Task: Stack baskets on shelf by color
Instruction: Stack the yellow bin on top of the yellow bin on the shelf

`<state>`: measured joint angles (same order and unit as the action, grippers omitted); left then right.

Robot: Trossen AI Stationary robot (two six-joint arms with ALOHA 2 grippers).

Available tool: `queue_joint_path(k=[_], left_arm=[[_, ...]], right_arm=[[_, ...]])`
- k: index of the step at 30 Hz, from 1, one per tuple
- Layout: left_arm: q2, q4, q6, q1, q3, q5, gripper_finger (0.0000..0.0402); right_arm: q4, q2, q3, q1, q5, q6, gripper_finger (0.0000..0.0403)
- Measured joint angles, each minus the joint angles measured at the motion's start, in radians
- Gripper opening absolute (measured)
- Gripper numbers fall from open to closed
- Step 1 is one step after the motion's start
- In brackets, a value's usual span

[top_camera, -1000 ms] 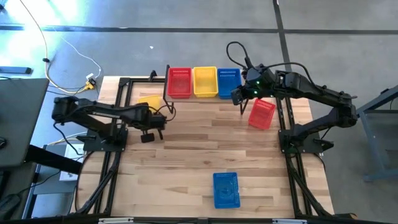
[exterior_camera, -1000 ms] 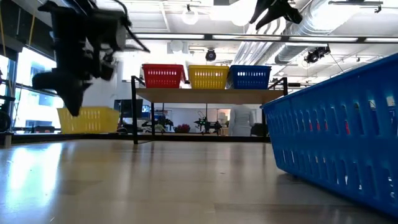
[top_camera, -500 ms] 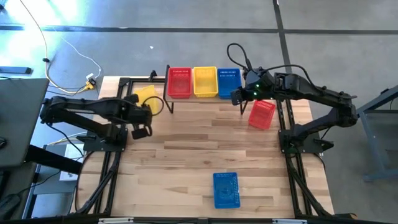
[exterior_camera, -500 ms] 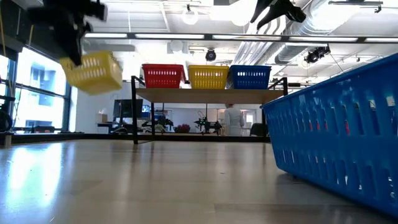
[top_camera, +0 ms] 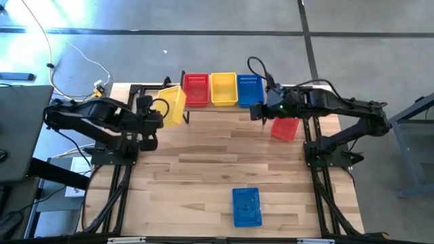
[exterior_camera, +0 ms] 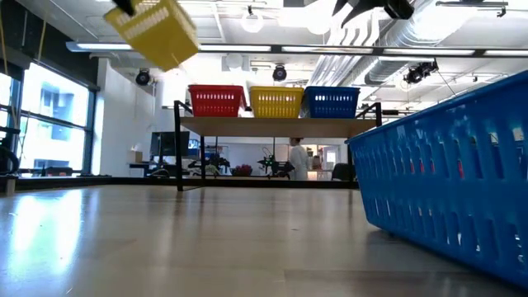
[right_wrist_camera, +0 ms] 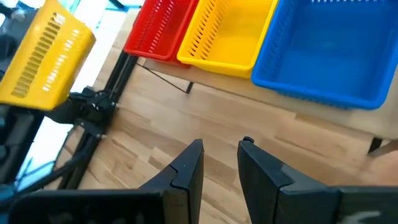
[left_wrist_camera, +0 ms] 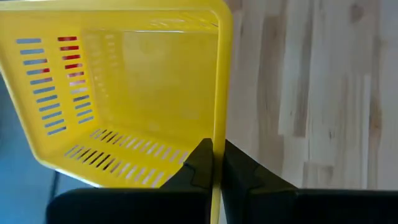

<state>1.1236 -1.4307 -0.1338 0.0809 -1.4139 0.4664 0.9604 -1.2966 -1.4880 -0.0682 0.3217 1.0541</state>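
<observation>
A yellow basket (top_camera: 173, 105) hangs high above the table's far left, tilted, with my left gripper (left_wrist_camera: 216, 149) shut on its rim. It shows near the top of the low view as the same yellow basket (exterior_camera: 153, 30). The shelf (exterior_camera: 280, 125) at the far edge carries a red basket (top_camera: 196, 89), a second yellow basket (top_camera: 224, 89) and a blue basket (top_camera: 249, 90) side by side. My right gripper (right_wrist_camera: 219, 146) hovers open and empty in front of the shelf's right end. A loose red basket (top_camera: 285, 129) sits on the table under the right arm. My left gripper pinches the rim of one side wall (left_wrist_camera: 217, 127) of the yellow basket, one finger inside the basket and one outside. The fingers slant down onto the rim. The basket is lifted clear of the table and hangs tilted, its open side turned toward the gripper.
Another blue basket (top_camera: 246, 207) stands near the table's front edge and fills the right of the low view. The shelf's black legs (exterior_camera: 179, 148) stand on the table's far part. Bare wood (top_camera: 217, 163) lies between the arms.
My left gripper has risen steeply with the yellow basket, from table height to above the level of the shelf, and drawn toward the far edge. The basket has been lifted clear and tipped. My right gripper has rolled at the wrist and stayed open.
</observation>
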Motion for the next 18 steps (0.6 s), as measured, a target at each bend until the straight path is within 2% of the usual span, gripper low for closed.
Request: queue_joint_path(k=[9, 18], left_arm=[[0.159, 0.029, 0.115, 0.108, -0.076, 0.089, 0.0001], [0.307, 0.05, 0.171, 0.186, -0.076, 0.147, 0.0001]], right_arm=[[-0.004, -0.007, 0.0, 0.097, 0.079, 0.146, 0.0083], [-0.123, -0.088, 0.0, 0.165, 0.062, 0.161, 0.0083]])
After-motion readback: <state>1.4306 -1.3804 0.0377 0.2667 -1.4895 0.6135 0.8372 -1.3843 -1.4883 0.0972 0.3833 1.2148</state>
